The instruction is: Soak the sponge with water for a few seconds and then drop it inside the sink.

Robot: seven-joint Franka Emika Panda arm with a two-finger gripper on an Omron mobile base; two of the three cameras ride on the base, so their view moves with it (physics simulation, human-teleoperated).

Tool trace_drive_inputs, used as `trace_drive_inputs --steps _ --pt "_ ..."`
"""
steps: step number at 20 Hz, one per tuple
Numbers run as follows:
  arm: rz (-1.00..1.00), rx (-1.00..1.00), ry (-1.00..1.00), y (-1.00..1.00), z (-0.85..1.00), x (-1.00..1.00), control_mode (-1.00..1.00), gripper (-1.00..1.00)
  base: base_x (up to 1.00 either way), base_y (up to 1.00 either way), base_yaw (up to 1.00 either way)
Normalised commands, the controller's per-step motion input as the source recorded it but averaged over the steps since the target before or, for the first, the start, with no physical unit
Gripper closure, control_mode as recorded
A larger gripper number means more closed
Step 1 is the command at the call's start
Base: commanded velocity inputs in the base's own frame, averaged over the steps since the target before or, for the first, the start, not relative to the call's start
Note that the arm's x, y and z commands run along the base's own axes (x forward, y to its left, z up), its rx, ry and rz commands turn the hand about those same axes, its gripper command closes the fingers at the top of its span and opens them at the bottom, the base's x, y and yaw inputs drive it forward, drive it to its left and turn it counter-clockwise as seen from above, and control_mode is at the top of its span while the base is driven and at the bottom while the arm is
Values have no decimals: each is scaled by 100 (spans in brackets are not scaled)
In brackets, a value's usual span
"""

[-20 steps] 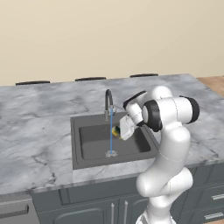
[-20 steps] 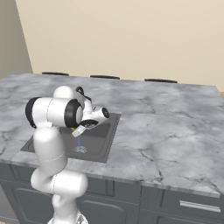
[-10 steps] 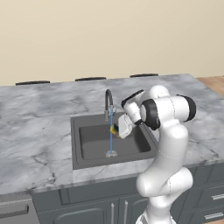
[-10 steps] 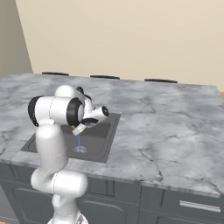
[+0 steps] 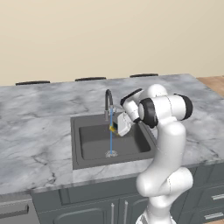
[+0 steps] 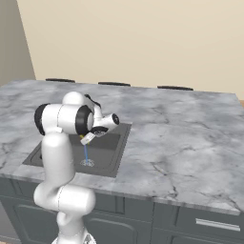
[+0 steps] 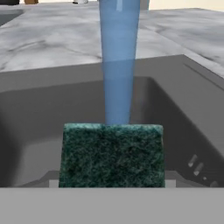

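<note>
I count one small yellow sponge with a dark green top [image 7: 112, 155], pinched between my jaws. My gripper [image 5: 116, 128] holds it over the one square dark grey sink [image 5: 89, 141], near the back edge. One thin light-blue water stream [image 5: 111, 135] falls beside it from one curved dark faucet [image 5: 107, 101]. No writing is readable.

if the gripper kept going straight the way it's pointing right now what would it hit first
Most likely the water: the gripper, shut on the sponge, aims at the stream just ahead, with the sink wall beyond. Depth is uncertain.
</note>
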Motion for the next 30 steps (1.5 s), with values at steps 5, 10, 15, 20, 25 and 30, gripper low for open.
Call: trace_drive_inputs --steps 5,10,15,20,25,30 --pt "0 0 0 2 -8 17 -100 100 0 0 0" --pt "0 0 0 5 -17 15 -100 100 0 0 0" --pt "0 0 0 11 -11 13 -100 100 0 0 0" --pt "0 0 0 5 -1 3 -100 100 0 0 0" --pt "0 0 0 -1 0 -11 -100 100 0 0 0" --pt "0 0 1 -14 1 -12 -100 100 0 0 0"
